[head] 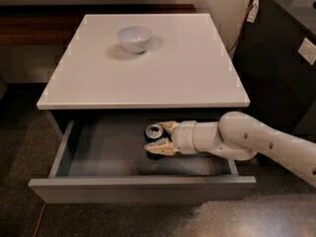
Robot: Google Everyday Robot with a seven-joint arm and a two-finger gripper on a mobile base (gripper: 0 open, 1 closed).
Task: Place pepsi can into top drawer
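The top drawer (142,189) of the white-topped cabinet is pulled open and shows its shallow grey inside. The pepsi can (153,133), dark blue with a silver top, stands upright inside the drawer, right of the middle. My gripper (161,138) reaches into the drawer from the right on its white arm. Its two pale fingers (159,148) sit on either side of the can and are opening. The can's lower part is in shadow, so I cannot tell whether it rests on the drawer floor.
A white bowl (134,38) stands on the cabinet's white top (187,73), toward the back. A dark cabinet (281,68) stands to the right, close to my arm. Dark floor lies in front of the drawer.
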